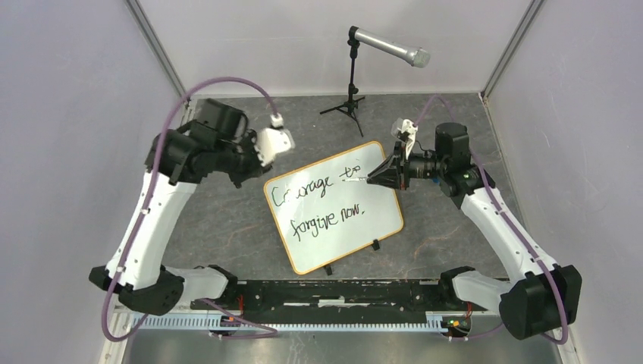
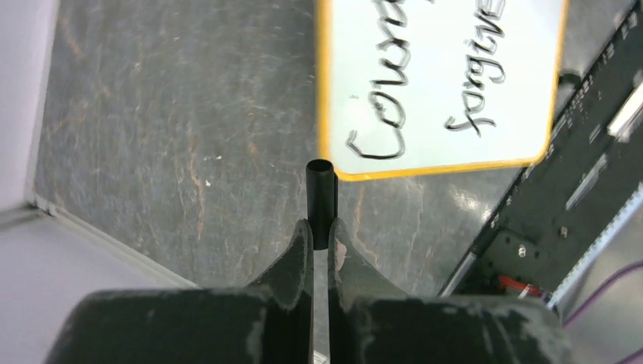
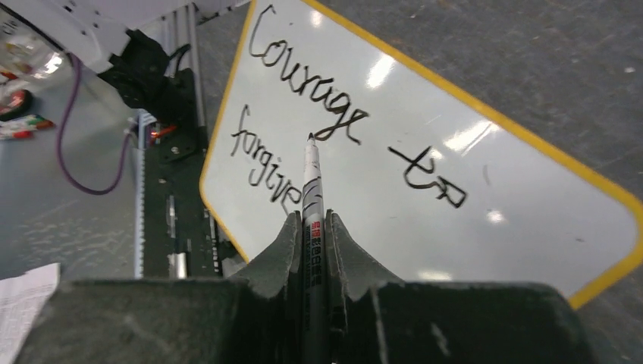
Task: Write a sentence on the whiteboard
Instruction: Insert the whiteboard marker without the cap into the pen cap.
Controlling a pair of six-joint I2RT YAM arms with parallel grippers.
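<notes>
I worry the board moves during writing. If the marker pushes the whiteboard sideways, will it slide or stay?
The whiteboard looks thin and flat, so probably light and stiff; nothing clamps it, so it may well slide. Its glossy face shows glare, so the marker tip likely glides. The small clip feet might add slight grip.

This is a lab test cell I'm working in: pale wall panels (image 1: pixel 68 91) on metal posts (image 1: pixel 158 45) box in a dark mottled table (image 1: pixel 220 227). A microphone (image 1: pixel 390 47) on a small tripod (image 1: pixel 350 102) stands at the back, and both robot arms (image 1: pixel 148 227) are bolted to a black rail (image 1: pixel 341 292), trailing purple cables (image 1: pixel 227 81).
</notes>
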